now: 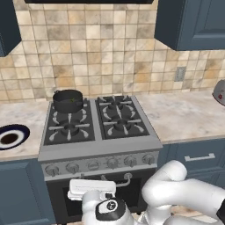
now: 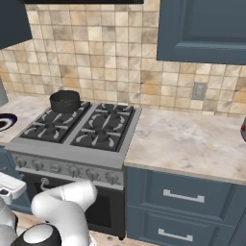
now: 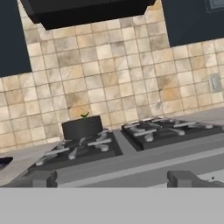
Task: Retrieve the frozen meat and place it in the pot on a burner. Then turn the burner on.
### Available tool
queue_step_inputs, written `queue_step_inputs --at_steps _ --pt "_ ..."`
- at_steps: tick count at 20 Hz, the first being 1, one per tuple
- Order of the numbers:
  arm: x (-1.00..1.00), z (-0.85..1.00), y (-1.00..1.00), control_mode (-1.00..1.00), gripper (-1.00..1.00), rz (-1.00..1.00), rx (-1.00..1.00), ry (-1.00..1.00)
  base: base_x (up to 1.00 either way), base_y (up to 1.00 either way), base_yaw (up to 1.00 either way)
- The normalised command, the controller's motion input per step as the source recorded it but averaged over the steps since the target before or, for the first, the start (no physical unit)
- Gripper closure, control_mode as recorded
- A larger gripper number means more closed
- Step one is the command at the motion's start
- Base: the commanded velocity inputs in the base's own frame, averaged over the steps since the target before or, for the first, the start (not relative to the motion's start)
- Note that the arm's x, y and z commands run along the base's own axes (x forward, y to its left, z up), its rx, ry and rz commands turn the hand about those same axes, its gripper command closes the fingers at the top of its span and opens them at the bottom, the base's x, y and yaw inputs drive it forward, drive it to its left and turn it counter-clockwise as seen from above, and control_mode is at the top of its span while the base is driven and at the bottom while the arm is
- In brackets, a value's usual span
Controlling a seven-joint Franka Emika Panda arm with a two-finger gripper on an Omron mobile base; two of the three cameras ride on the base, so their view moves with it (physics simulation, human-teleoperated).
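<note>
Facing stove (image 1: 99, 147) | pot (image 1: 68, 100) on rear-left burner (image 1: 69, 107) | marble counter (image 1: 184, 115) | jaws open

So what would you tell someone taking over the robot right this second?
Gripper: open, empty, low in front of the stove's knobs.
Pot: on the rear left burner.
Meat: a green tip pokes above the pot's rim, so it seems to be inside.
Done: meat in the pot, as far as can be seen.
Left: turn that burner on. Which knob serves it cannot be told.
</note>
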Motion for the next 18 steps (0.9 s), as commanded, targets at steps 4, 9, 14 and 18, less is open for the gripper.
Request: queue_step_inputs --at_steps 4,9,14,18 --pt "0.06 -0.1 0.0 -1.0 -1.0 0.0 0.0 0.02 0.0 0.0 0.0" --pt "0.01 -0.07 -0.04 -1.0 -1.0 0.04 0.0 0.02 0.0 0.0 0.0" --pt "0.07 -0.15 -0.05 -1.0 -1.0 0.13 0.0 0.24 0.0 0.0 0.0" --pt "0.06 -0.04 -0.01 -1.0 -1.0 0.1 0.0 0.2 0.0 0.0 0.0"
